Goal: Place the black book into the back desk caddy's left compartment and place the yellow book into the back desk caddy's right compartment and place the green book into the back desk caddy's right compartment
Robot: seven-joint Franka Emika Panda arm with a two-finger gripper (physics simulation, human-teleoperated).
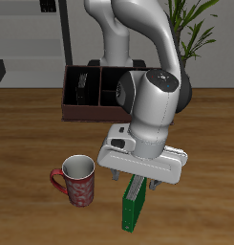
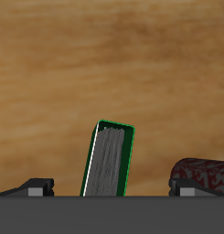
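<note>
The end effector (image 1: 138,182) hangs low over the wooden counter (image 1: 32,124), near its front edge, pointing straight down. The green book (image 1: 134,204) stands upright on the counter directly beneath it, its upper end reaching up between the two fingers. The wrist view looks down on the book (image 2: 108,163), showing its green covers around a grey-white page edge, tilted slightly in that view. The fingers do not press the book's covers but merely flank it. A red patterned mug (image 1: 76,180) with a grey interior stands on the counter just beside the end effector, apart from the book; its side also shows in the wrist view (image 2: 201,174). The back desk caddy (image 1: 90,94) sits well behind the end effector, toward the rear of the counter, partly hidden by the arm. Its left and middle compartments can be told apart here.
</note>
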